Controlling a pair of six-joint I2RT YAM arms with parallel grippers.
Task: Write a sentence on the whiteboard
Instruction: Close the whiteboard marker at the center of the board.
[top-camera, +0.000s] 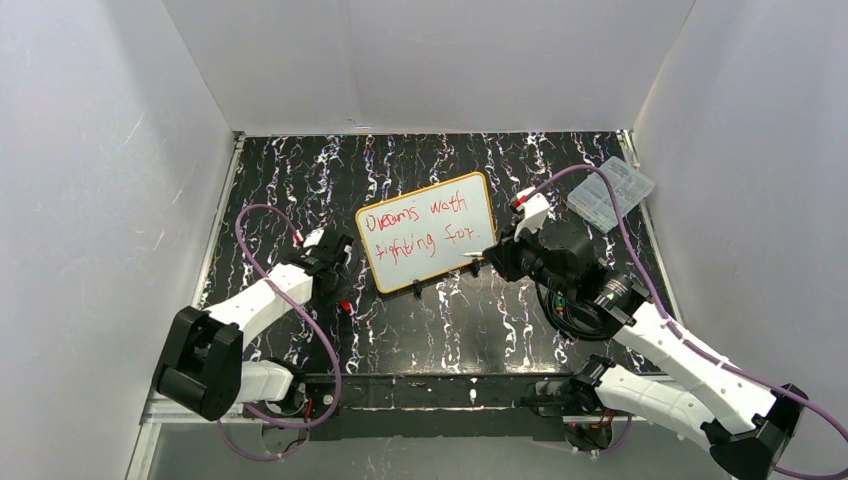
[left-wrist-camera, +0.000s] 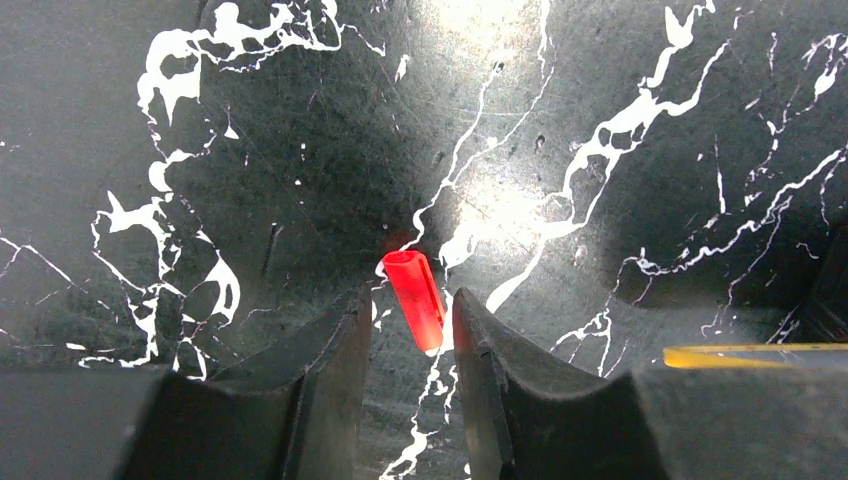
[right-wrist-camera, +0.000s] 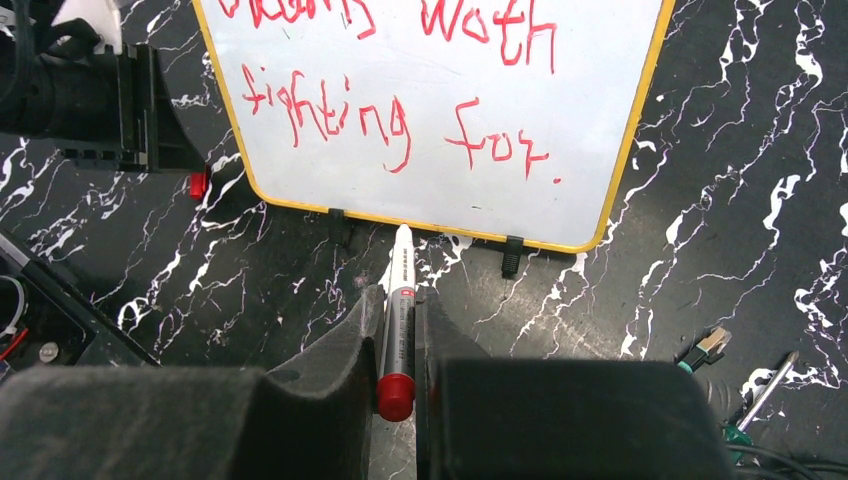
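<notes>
Evidently the black white-veined marble-look table (top-camera: 300, 180) carries the small rectangular white whiteboard with its thin orange-yellow frame (top-camera: 428, 266) at its middle, between the two arms, so that either can reach it. Its long axis runs from near-left to far-right in the top view. The black clip feet are on the near edge, probably to face the writing toward the arms. The red handwritten sentence (top-camera: 425, 228) follows that axis in two lines and ends in a full stop, so the writing looks finished. The right gripper (right-wrist-camera: 398, 296) is clamped on a white-barrelled marker with a red rear end (right-wrist-camera: 396, 330). The marker lies along the fingers, and its tip points at the board's near frame, just short of it. The left gripper (left-wrist-camera: 411, 300) stands part-open astride a small red plastic marker cap (left-wrist-camera: 418, 310) that lies on the table. Its jaws are not visibly clamped on the cap, and it seems placed to pick the cap up.
</notes>
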